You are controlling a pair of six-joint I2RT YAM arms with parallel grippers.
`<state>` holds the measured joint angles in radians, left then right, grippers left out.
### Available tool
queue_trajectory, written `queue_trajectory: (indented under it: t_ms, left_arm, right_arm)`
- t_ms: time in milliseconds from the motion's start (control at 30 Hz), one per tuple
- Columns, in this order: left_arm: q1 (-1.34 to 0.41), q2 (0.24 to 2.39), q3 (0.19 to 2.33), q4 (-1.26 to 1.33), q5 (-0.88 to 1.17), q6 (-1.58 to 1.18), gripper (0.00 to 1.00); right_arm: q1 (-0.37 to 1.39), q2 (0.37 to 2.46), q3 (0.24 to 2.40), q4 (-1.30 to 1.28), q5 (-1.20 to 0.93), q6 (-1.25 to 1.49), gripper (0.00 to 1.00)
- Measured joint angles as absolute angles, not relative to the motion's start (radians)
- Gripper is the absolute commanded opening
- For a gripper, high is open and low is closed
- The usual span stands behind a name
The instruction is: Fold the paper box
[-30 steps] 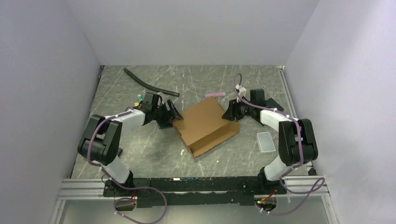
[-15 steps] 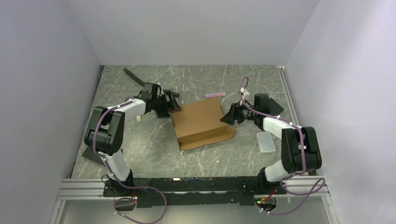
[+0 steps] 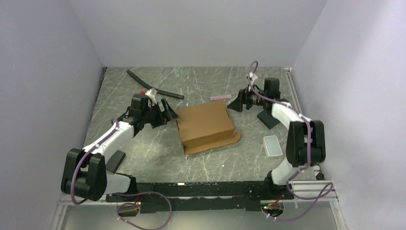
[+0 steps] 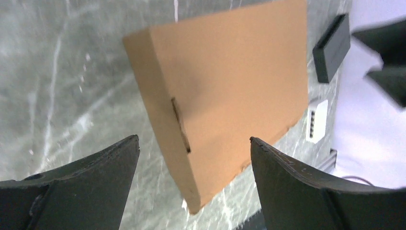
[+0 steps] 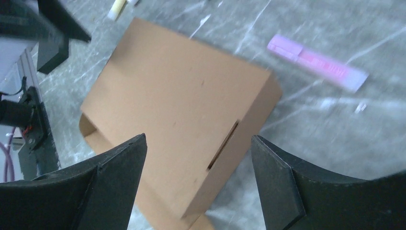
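Note:
The brown cardboard paper box [image 3: 203, 123] lies mid-table with its lid folded down; a front flap sticks out flat at its near edge [image 3: 215, 143]. My left gripper [image 3: 168, 111] is open and empty, just left of the box's far left corner, apart from it. The left wrist view shows the box [image 4: 230, 86] ahead of the fingers. My right gripper [image 3: 235, 103] is open and empty, right of the box's far right corner, apart from it. The right wrist view shows the box [image 5: 177, 120] with a slot in its side.
A black hose [image 3: 153, 86] lies at the back left. A pink strip [image 3: 220, 97] lies behind the box, seen also in the right wrist view [image 5: 318, 62]. A translucent grey lid [image 3: 272, 145] lies at the right. A black pad [image 3: 268, 119] lies under the right arm.
Both grippers have pulled back from the box's sides, the left to the left, the right to the back right. The box has turned and settled flat with its lid closed.

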<state>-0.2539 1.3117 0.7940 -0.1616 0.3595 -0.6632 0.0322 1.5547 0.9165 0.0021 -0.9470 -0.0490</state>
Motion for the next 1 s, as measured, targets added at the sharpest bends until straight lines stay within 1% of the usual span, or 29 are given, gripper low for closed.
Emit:
queue_trajectory:
  t_ms: [67,200,367,533,700,800,1000]
  left_arm:
    - [-0.255,1.295,0.745,-0.15,0.393,-0.687,0.9]
    - [-0.262,1.314,0.686,-0.15,0.437,-0.721,0.9]
    - [-0.265,1.375,0.692,-0.13,0.477,-0.728,0.88]
    - [-0.266,1.485,0.745,-0.108,0.5,-0.728,0.82]
    - [-0.266,1.592,0.797,-0.083,0.515,-0.728,0.77]
    - [-0.266,1.642,0.825,-0.079,0.53,-0.727,0.76]
    - [-0.269,1.705,0.934,-0.129,0.524,-0.703,0.74]
  right_arm:
    - [0.043,1.657,1.05,-0.046,-0.953,-0.061,0.84]
    - [0.065,1.838,1.252,-0.141,-0.952,-0.088,0.84]
    - [0.111,1.993,1.4,-0.246,-0.947,-0.11,0.81]
    - [0.142,2.086,1.458,-0.292,-0.941,-0.107,0.8]
    - [0.14,2.133,1.475,-0.315,-0.918,-0.107,0.76]
    - [0.14,2.137,1.475,-0.319,-0.917,-0.104,0.73]
    - [0.14,2.132,1.465,-0.307,-0.913,-0.092,0.63]
